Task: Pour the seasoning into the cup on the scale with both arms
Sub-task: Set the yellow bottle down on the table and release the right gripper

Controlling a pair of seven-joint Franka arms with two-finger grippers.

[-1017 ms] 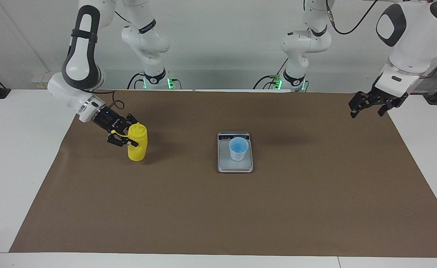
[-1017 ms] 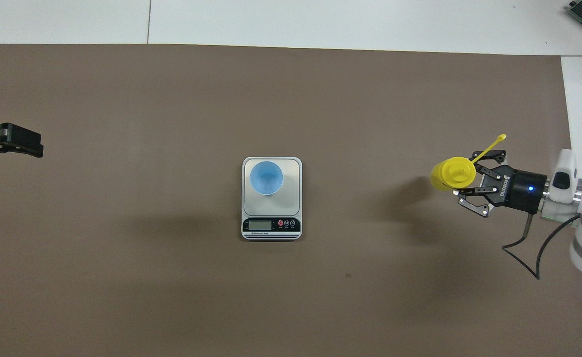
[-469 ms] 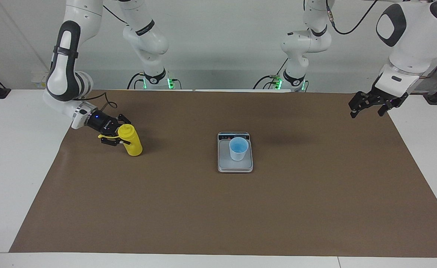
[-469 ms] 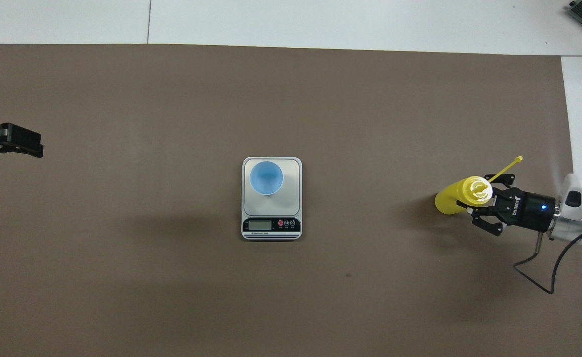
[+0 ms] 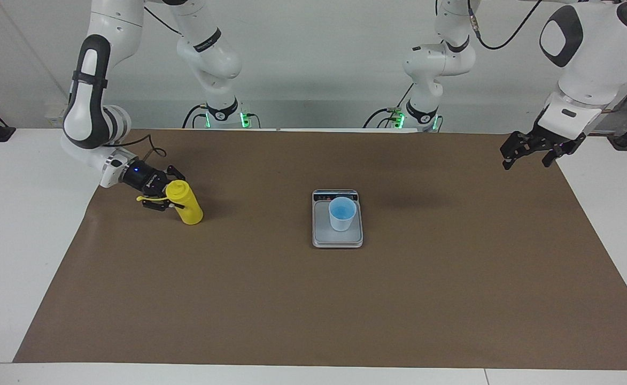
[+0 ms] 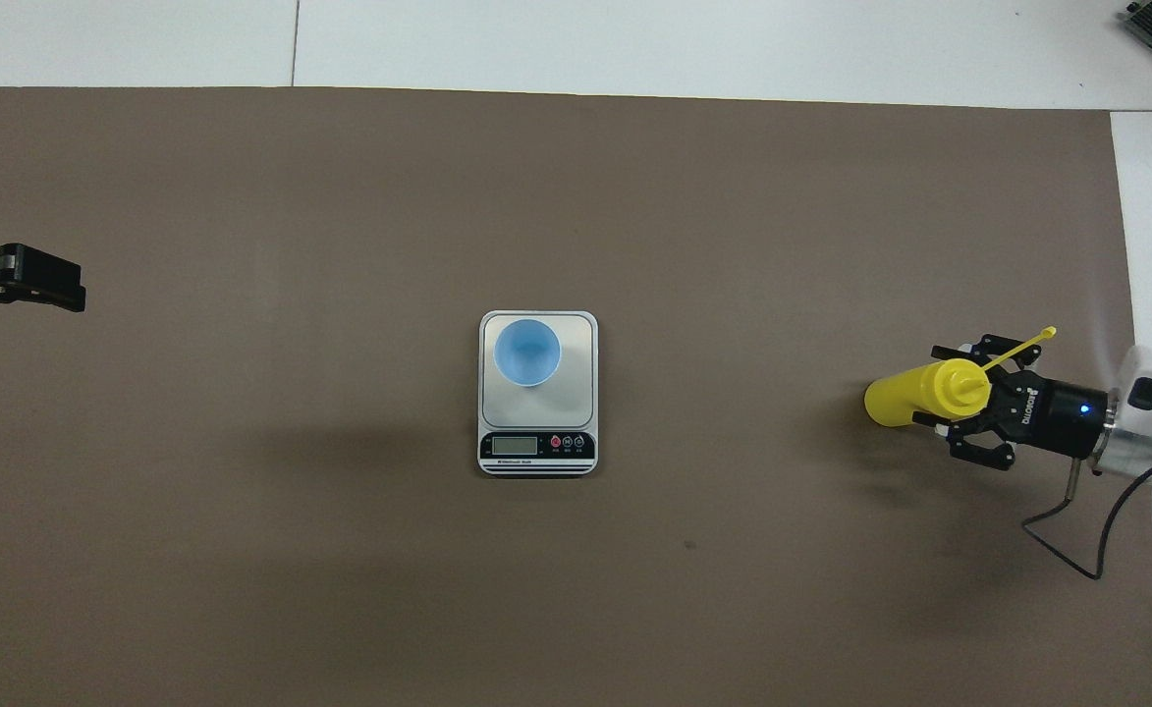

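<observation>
The yellow seasoning bottle stands upright on the brown mat, toward the right arm's end of the table. Its nozzle top points straight up, and my right gripper sits around the bottle's upper part, low over the mat. The thin tethered cap sticks out past the gripper. The light-blue cup stands upright on the silver scale at the middle of the mat. My left gripper waits open in the air over the mat's edge at the left arm's end.
The brown mat covers most of the white table. The scale's display strip faces the robots. Bare mat lies between the bottle and the scale.
The right arm drew back toward its end of the table and lower. The bottle went from leaning to upright, its top following the gripper. The left arm, cup and scale stayed still.
</observation>
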